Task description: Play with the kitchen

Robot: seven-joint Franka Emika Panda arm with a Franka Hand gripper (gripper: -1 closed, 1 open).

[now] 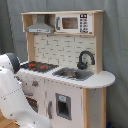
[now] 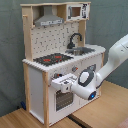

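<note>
The gripper sits at a stove knob below the hob (image 2: 52,59), jaws' state unclear.

oven door (image 2: 62,97): partly behind arm | jaws: hidden against kitchen (image 2: 55,65) front

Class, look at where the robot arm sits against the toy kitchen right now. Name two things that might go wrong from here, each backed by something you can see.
1. In the second exterior view the gripper is right at a stove knob of the toy kitchen; a hard pull might tip or drag the kitchen.
2. In the first exterior view the arm crowds the kitchen's front, so a swing may knock the knobs.
</note>
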